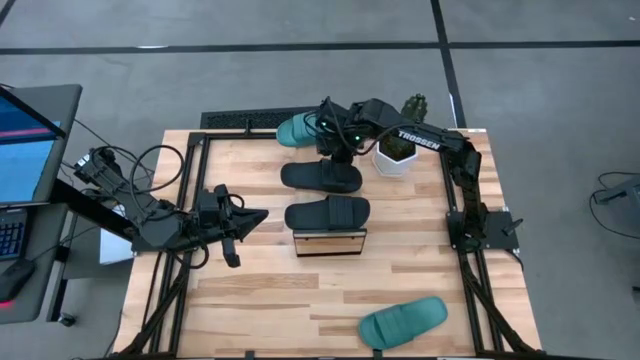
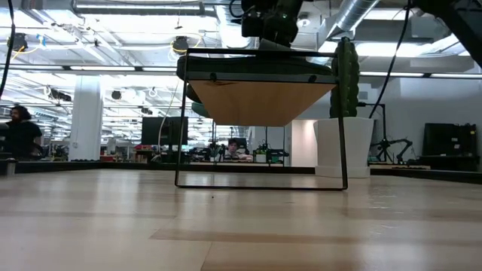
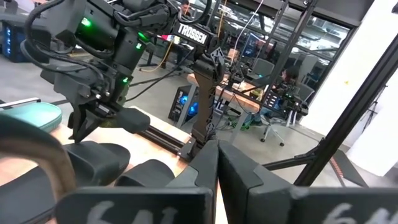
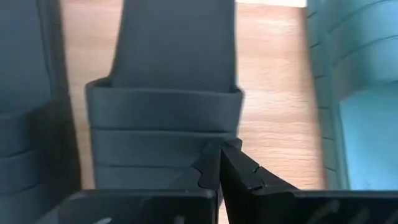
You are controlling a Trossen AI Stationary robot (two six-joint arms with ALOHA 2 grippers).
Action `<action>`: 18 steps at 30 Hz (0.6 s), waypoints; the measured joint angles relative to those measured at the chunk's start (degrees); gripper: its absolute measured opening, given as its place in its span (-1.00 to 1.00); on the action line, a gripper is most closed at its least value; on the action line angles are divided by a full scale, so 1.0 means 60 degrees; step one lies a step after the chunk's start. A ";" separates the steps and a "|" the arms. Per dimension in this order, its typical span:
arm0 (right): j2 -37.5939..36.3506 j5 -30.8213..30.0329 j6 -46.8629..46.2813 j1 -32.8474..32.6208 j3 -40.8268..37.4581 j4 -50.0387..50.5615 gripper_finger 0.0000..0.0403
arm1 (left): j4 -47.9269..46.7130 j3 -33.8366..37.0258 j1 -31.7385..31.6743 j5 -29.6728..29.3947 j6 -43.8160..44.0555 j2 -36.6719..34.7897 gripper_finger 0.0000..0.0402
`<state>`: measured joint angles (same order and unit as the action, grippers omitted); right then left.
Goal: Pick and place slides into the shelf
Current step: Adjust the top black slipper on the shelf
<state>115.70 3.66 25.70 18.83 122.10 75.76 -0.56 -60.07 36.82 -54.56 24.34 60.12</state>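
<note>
Right now my right pincer (image 1: 337, 152) hovers at the far side of the tabletop (image 1: 250, 300), just over a black slide (image 1: 320, 177). In its wrist view the fingertips meet with nothing between them, poised above that slide's broad strap (image 4: 165, 118).

As I judge it, the job is about three quarters done. The second black slide (image 1: 328, 213) appears to lie along the top of the shelf (image 1: 330, 244), though I can't be sure how well it is seated. The black one under my pincer and a teal slide (image 1: 300, 130) just beyond it are up on the shelf too; only another teal slide (image 1: 403, 322), well apart near the front edge, is still on the tabletop.

The slides look rubbery and matte, with ribbed straps and rounded soles. The shelf is a pale wood plank on thin black metal legs (image 2: 181, 135). A cactus in a white pot (image 1: 397, 155) stands beside the right arm. My left pincer (image 1: 250, 217) waits to the shelf's left, fingers together.
</note>
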 joint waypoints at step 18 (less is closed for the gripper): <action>-0.0042 0.0149 0.0062 -0.0683 -0.0004 0.0940 -1.00 | 0.0000 0.0000 0.0001 0.0040 0.0082 0.0000 -1.00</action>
<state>115.44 4.56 26.06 14.73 122.08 81.40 -0.56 -60.07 36.83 -54.33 24.83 60.12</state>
